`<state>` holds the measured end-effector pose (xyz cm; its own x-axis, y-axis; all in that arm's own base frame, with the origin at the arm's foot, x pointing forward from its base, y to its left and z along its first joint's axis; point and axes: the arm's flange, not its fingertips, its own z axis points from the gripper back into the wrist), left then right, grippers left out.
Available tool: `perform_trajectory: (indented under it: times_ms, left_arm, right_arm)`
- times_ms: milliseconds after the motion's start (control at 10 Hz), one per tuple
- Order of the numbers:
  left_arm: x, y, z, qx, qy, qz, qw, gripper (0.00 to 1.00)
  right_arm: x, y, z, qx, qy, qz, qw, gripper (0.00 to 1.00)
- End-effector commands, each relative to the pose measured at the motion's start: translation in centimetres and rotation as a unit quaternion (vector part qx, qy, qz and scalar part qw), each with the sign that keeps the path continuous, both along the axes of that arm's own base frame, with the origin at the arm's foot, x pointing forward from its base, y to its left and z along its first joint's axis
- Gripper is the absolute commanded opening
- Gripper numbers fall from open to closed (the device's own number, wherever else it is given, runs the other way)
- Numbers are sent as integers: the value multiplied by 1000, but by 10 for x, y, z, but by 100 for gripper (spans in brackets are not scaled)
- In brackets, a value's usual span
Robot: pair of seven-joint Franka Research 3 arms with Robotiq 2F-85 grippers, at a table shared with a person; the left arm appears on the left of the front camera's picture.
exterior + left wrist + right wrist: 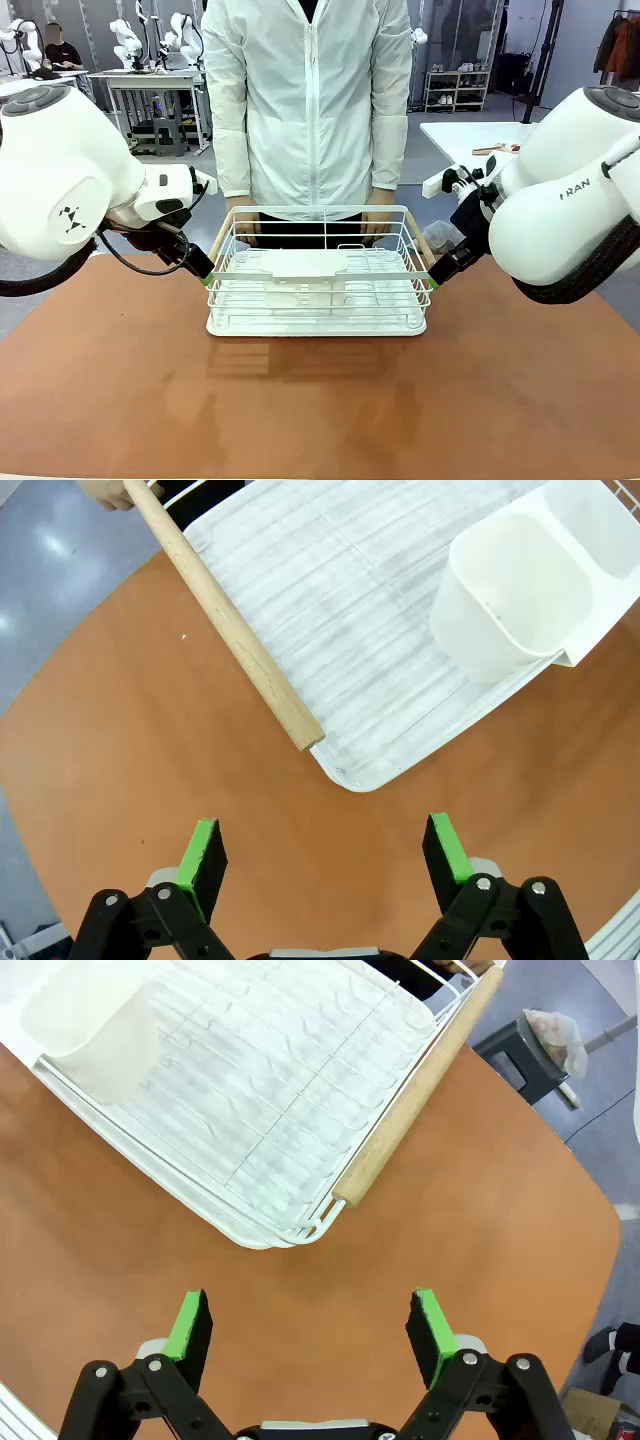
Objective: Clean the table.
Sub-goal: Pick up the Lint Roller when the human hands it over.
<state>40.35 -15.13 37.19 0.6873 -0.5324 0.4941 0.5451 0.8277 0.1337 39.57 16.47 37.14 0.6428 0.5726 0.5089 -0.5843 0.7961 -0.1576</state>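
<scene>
The table [300, 420] spreads its terracotta top under both arms and bears a white wire rack [320, 300] at its far middle, where a person's hands [243, 218] rest at the far rim. The left gripper [322, 832] stands spread wide and empty just short of one wooden handle [230, 630], and the right gripper [308, 1302] does likewise before the other handle [410, 1110]. The rack likely has to come off first: each gripper should straddle its rod squarely, both should close together, and the lift should stay level so the white cup [510, 600] stays put
</scene>
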Motion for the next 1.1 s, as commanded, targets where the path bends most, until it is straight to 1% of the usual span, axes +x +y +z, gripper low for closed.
perform_trajectory:
  times_ms: [0,900,1000]
  left_arm:
    - [0,0,0,0,0,0,1000,100]
    - [0,-1,0,0,0,-1,1000,100]
    - [20,12,45,-104,47,-5,994,100]
  right_arm:
    - [0,0,0,0,0,0,1000,100]
    - [0,0,0,0,0,0,1000,100]
    - [16,-11,45,58,1,-2,998,100]
